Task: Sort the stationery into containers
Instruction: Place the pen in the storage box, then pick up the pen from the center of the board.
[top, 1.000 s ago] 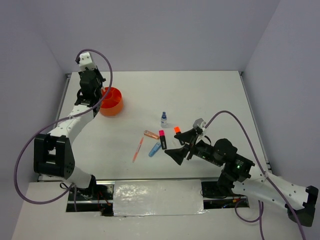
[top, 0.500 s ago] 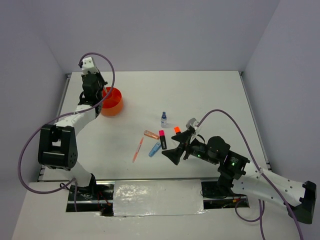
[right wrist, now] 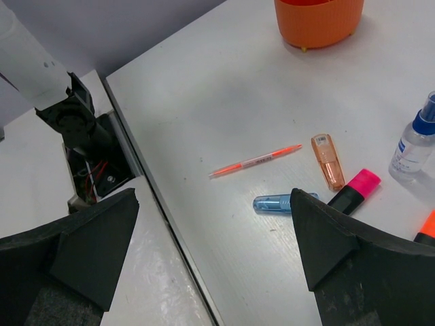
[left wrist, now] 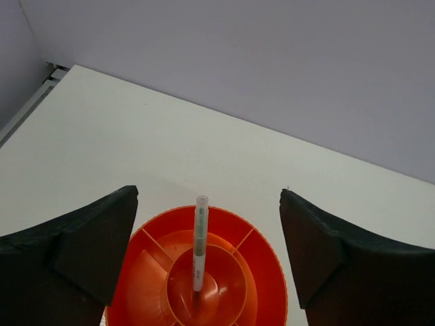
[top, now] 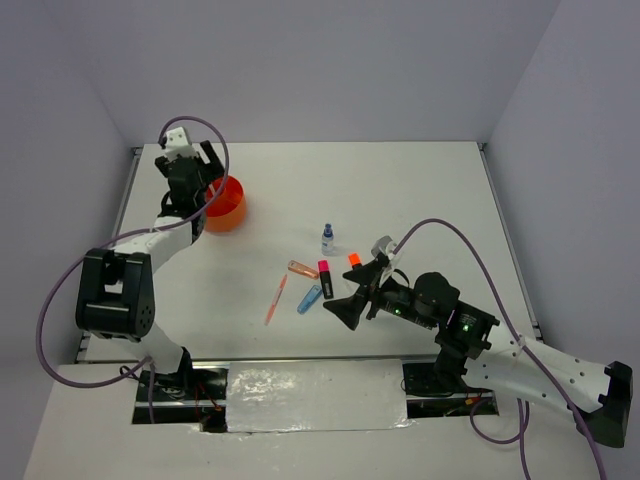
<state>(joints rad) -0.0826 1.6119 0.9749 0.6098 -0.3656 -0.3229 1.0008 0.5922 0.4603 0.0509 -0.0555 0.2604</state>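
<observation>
While the left claw (left wrist: 209,195) hangs open and empty above the orange organiser cup (left wrist: 272,258), the listing stands as follows.

Item 1, grey pencil (left wrist: 199,244): upright in the cup's round centre well, its top rising well above the rim and sitting between the spread fingers. Hazard: any sideways travel of the claw before it lifts could clip the tall end, levering the pencil out or tipping the light cup.

Item 2, right claw (right wrist: 214,197): jaws wide, holding nothing, poised over the loose stock on the worktop (right wrist: 224,88).

Item 3, loose stock, unsorted:
- thin orange pen (right wrist: 255,161), lying apart
- short translucent orange piece (right wrist: 328,159)
- blue marker (right wrist: 279,202), just beside the pink-tipped highlighter (right wrist: 353,190)
- orange-tipped highlighter (right wrist: 427,227), partly hidden by a finger
- blue-capped bottle (right wrist: 414,142), standing

Hazard: the marker and the pink-tipped highlighter lie close together, so closing on one may shove or catch the other. Round barrels could roll from a glancing finger. The upright bottle looks easy to topple if brushed.
</observation>
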